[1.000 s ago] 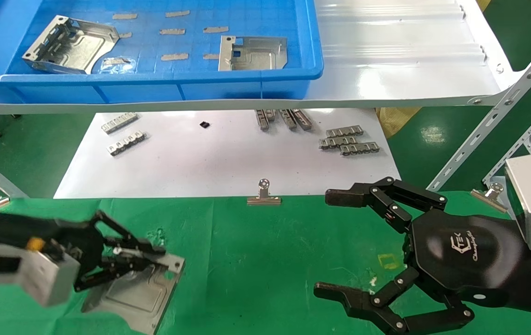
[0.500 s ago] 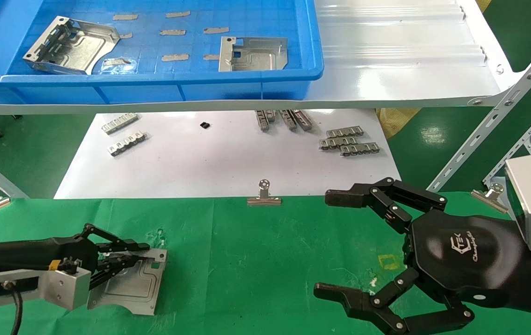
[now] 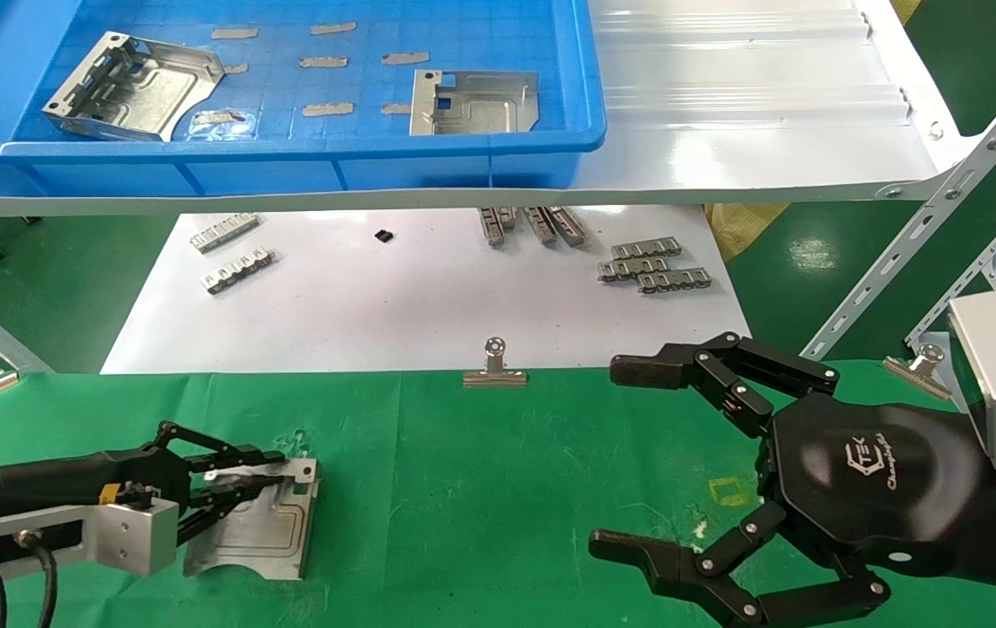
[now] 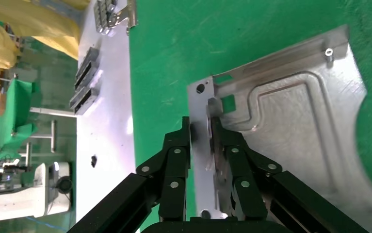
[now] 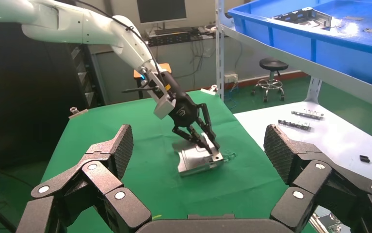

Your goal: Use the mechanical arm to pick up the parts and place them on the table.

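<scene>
One silvery part (image 3: 258,532) lies on the green table (image 3: 480,488) at the front left. My left gripper (image 3: 282,467) is shut on its folded far edge. The left wrist view shows the fingers (image 4: 176,150) on either side of that edge of the part (image 4: 295,126). The right wrist view shows the same part (image 5: 196,158) from across the table. My right gripper (image 3: 618,458), the black mechanical arm hand with a white logo (image 3: 873,462), hovers wide open and empty over the front right. Two more parts (image 3: 127,87) (image 3: 474,100) lie in the blue bin (image 3: 289,161).
The bin sits on a glossy white shelf (image 3: 751,131) above the back. Under it lies a white sheet (image 3: 393,305) with narrow slotted strips (image 3: 653,266). Binder clips (image 3: 494,366) hold the cloth's far edge. Slanted rack posts (image 3: 925,227) stand at the right.
My left gripper has brought the part down from a tilted hold to lie flat on the green cloth, shifting slightly right. The right hand has not moved.
</scene>
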Robot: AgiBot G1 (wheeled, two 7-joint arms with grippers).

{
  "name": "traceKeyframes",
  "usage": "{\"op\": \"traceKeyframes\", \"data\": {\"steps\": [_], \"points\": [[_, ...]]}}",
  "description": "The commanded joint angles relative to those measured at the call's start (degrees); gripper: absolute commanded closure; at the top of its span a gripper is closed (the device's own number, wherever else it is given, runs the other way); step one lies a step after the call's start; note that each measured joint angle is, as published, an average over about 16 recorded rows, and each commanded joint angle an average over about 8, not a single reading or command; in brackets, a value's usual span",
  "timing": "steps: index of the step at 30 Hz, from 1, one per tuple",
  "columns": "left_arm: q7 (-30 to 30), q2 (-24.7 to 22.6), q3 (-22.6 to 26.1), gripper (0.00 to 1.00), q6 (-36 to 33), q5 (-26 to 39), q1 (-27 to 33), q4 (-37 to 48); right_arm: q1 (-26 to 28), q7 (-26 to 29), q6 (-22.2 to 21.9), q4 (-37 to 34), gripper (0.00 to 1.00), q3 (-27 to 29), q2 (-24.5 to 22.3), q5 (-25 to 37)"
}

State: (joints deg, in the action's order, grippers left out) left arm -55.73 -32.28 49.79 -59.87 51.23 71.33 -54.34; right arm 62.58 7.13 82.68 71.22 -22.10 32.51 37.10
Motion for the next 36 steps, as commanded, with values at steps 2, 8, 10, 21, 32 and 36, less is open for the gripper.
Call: {"op": "traceKeyframes", "data": {"steps": [2, 8, 10, 21, 32, 36], "points": [[0.2, -0.1, 0.1, 0.0, 0.4, 0.1, -0.3, -0.2, 0.0, 0.0, 0.0, 0.0, 0.0, 0.0, 0.0, 0.0], [4.5, 0.6, 0.4, 0.0, -2.0, -1.1, 0.8, -1.0, 0.0, 0.0, 0.0, 0.0, 0.0, 0.0, 0.0, 0.0], [7.5, 1.0, 0.4, 0.0, -4.2, -2.8, 1.2, -0.6, 0.0, 0.0, 0.0, 0.0, 0.0, 0.0, 0.0, 0.0], [21.0, 0.8, -0.6, 0.0, -18.6, -15.9, 0.6, 8.2, 0.0, 0.0, 0.0, 0.0, 0.0, 0.0, 0.0, 0.0], [21.9, 0.5, -1.5, 0.0, -18.8, -16.2, 0.3, 7.9, 0.0, 0.0, 0.0, 0.0, 0.0, 0.0, 0.0, 0.0], [24.4, 0.3, -3.2, 0.0, -19.3, -16.0, -0.3, 6.6, 0.0, 0.0, 0.0, 0.0, 0.0, 0.0, 0.0, 0.0]]}}
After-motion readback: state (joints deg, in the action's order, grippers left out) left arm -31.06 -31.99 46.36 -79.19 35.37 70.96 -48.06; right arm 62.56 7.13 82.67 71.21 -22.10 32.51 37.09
